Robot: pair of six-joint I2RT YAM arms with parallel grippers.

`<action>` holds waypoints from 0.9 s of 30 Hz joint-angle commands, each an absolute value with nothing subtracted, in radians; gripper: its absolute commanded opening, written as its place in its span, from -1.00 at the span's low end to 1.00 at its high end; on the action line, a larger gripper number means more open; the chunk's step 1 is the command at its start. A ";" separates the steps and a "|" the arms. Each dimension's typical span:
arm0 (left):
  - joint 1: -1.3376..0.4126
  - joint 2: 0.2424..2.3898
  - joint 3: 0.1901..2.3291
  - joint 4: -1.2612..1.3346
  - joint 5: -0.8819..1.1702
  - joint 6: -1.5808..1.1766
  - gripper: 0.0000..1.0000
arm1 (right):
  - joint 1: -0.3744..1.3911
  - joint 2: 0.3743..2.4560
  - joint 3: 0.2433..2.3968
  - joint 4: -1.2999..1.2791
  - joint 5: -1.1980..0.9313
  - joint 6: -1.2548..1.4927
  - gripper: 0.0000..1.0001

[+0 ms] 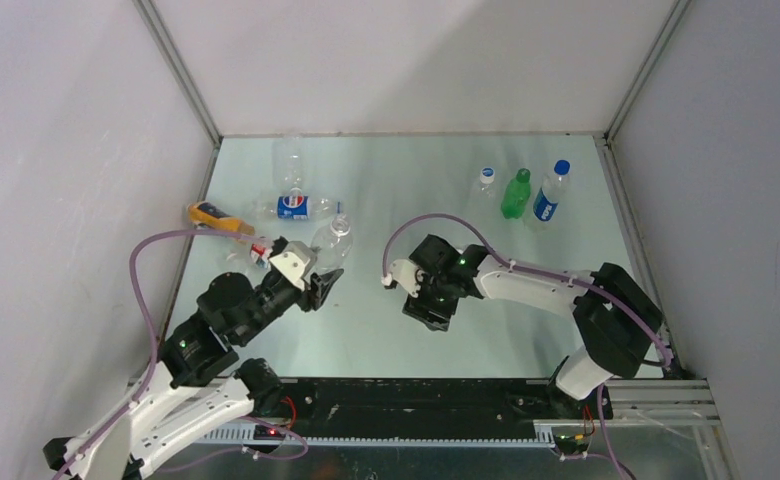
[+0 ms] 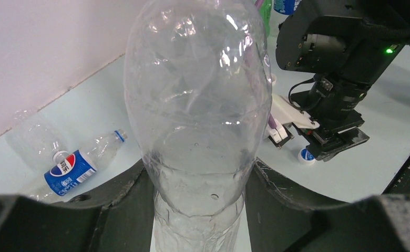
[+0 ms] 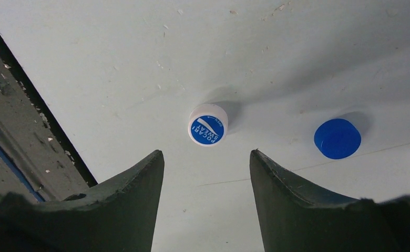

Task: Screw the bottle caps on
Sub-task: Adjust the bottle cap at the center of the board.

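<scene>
One white-blue cap (image 3: 208, 125) on table (image 3: 113, 63), just ahead of gap in spread R tool (image 3: 205, 157), untouched; blue cap (image 3: 337, 138) off to side. L tool (image 2: 200, 184) clenched round clear bottle (image 2: 197, 94).

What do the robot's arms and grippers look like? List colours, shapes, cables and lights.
The left arm and right arm mix white shells with black joints. A purple cable loops along each, and small green lights glow. The right gripper has two black, curved, tapering fingers; the left gripper matches.
</scene>
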State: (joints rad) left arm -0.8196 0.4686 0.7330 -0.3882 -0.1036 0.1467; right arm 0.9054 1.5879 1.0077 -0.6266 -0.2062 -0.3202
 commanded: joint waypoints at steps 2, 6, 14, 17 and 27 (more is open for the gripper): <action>-0.813 0.429 0.763 -0.414 -0.131 0.127 -0.98 | 0.922 1.636 1.066 -0.614 -0.177 -0.353 0.24; -0.814 0.415 0.756 -0.426 -0.127 0.127 -0.98 | 0.925 1.657 1.072 -0.602 -0.166 -0.344 0.22; -0.813 0.412 0.749 -0.431 -0.111 0.121 -0.98 | 0.929 1.697 1.077 -0.583 -0.149 -0.337 0.20; -0.813 0.413 0.747 -0.435 -0.105 0.121 -0.98 | 0.929 1.709 1.077 -0.585 -0.147 -0.335 0.18; -0.814 0.415 0.744 -0.439 -0.093 0.118 -0.99 | 0.928 1.746 1.078 -0.577 -0.151 -0.333 -0.05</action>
State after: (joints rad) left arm -0.8192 0.4179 0.7330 -0.4561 -0.1024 0.1310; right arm 0.9218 1.7256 1.0389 -0.6037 -0.1574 -0.3294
